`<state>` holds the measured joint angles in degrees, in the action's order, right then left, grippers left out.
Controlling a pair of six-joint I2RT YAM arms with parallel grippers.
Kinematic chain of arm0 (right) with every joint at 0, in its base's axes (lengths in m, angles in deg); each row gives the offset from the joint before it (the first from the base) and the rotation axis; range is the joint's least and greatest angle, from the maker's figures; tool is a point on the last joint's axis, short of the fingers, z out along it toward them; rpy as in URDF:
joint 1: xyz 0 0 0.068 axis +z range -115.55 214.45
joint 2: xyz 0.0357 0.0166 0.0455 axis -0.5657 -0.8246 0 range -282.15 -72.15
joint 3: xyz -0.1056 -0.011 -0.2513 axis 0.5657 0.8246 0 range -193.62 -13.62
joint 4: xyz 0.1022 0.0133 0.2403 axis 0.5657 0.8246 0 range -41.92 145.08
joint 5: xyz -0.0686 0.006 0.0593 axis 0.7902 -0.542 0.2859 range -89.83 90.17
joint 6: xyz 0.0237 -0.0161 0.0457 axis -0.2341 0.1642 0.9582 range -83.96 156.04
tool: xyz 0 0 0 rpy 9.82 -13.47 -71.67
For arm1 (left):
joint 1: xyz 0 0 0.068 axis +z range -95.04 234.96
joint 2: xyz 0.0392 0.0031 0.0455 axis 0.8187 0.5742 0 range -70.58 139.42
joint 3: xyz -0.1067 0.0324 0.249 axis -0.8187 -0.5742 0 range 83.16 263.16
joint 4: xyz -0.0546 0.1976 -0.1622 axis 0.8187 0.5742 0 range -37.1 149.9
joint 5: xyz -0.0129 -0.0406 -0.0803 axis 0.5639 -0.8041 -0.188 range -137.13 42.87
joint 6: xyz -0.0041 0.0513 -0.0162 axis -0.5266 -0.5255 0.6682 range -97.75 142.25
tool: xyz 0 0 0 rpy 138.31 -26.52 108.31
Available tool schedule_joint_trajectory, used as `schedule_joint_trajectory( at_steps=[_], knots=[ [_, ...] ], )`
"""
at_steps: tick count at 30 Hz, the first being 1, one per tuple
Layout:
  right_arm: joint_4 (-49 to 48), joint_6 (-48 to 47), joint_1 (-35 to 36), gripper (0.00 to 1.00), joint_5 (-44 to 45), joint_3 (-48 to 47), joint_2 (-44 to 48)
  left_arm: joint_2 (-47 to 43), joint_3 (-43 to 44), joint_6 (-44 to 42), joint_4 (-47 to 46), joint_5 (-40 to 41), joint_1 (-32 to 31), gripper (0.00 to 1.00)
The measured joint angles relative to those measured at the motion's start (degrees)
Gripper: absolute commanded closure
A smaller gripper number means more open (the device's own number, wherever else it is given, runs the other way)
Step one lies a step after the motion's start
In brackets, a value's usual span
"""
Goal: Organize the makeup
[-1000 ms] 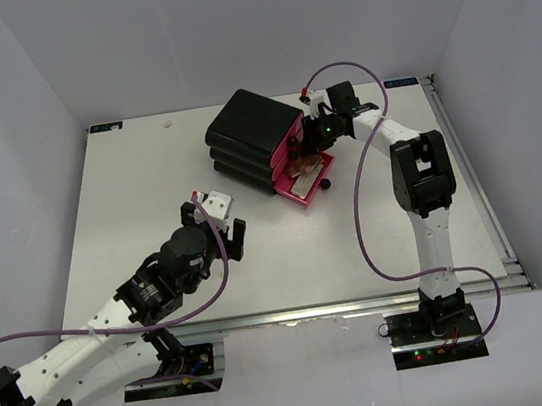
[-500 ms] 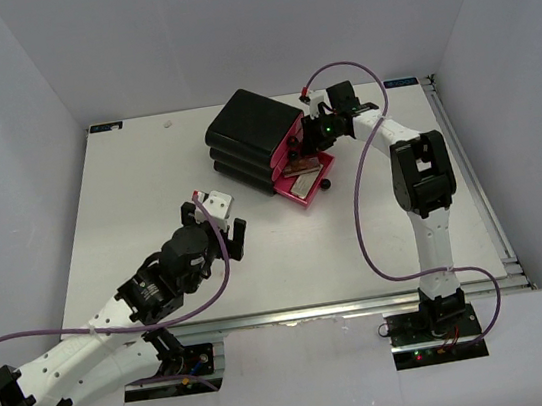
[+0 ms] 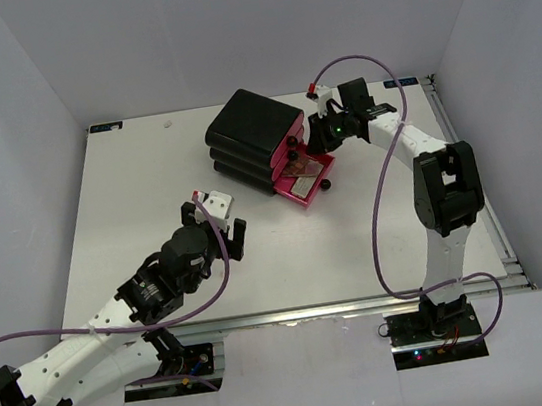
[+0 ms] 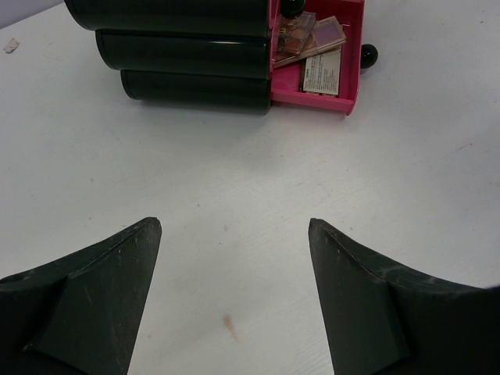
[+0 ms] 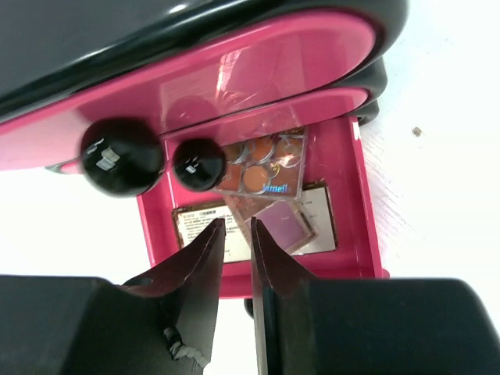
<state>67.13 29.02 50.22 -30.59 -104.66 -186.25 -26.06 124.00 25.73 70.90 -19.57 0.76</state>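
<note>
Right gripper [image 5: 236, 228] hangs just above the open bottom drawer [image 5: 369, 234] of the black box [image 3: 253, 130]. Its jaws are drawn almost together, with only a slit between them and nothing held. I read that narrow tip as suited to nudging things or pushing the drawer in, not to a grasp. The palettes [image 5: 266, 168] lie flat and overlapped inside that drawer, which suits a shallow tray. Their long sides seem to run across the drawer, parallel to its front, though the top two sit skewed and my own fingers block part of the view. Left gripper [image 4: 234, 226], spread wide and empty, hovers over the table [image 4: 234, 156] on the box's near side, pointing at the box. I judge it is parked out of the way.
</note>
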Motion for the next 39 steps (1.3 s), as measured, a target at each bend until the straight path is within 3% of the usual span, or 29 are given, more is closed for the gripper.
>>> schedule_joint_trajectory(
  at_steps=[5,10,14,18,23,27,31,39],
  knots=[
    [0.14,-1.32,-0.05,0.73,-0.19,3.48,3.29,0.07,0.00,-0.05,-0.40,-2.55,0.02,0.11],
    [1.30,-4.75,-2.01,0.66,-2.46,10.10,9.91,5.77,1.55,-0.51,-3.25,-12.23,0.04,0.13],
    [1.62,-7.86,-5.06,0.64,-2.87,16.22,20.59,18.68,7.75,-0.42,-5.15,-21.60,0.04,0.35],
    [-1.09,-8.72,-11.49,0.65,-5.00,23.93,33.91,36.69,21.75,-0.14,-5.26,-29.13,0.03,0.67],
    [-4.16,-6.75,-27.11,0.66,-10.66,30.37,43.60,55.73,34.20,-0.03,-5.54,-32.56,0.00,0.79],
    [-5.31,-4.82,-36.34,0.67,-13.79,33.00,45.46,67.86,43.95,-0.10,-3.12,-32.60,-0.19,0.80],
    [-5.87,-3.79,-37.45,0.67,-16.46,34.55,45.71,76.83,53.31,-0.37,-0.72,-30.82,-0.69,0.80],
    [-6.34,-3.38,-38.25,0.67,-19.28,35.88,45.78,89.39,65.64,-2.76,2.49,-18.01,-2.15,0.79]
  ],
)
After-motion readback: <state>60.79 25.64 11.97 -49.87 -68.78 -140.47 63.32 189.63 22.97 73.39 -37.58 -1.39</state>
